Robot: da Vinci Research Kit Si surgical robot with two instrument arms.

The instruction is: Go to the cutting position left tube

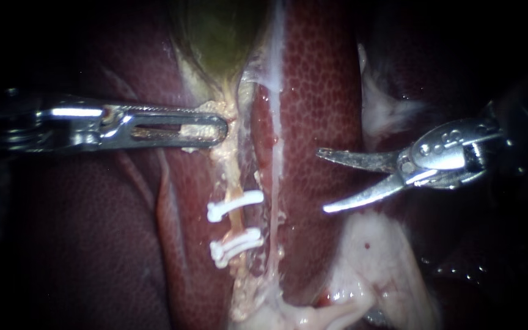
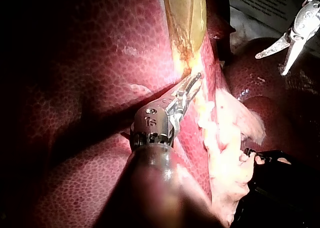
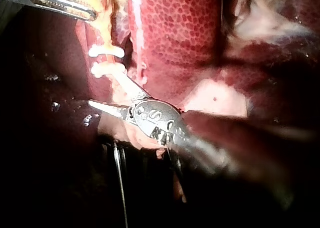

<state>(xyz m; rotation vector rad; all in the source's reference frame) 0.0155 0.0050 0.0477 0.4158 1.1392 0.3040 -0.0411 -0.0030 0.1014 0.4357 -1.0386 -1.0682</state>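
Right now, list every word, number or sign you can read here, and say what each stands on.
On the printed sheet beyond the liver, left wrist view: lines of print, too blurred to read.
On the left instrument and the right instrument: stamped marks on the metal, not read off.
On the clips and liver: no writing.
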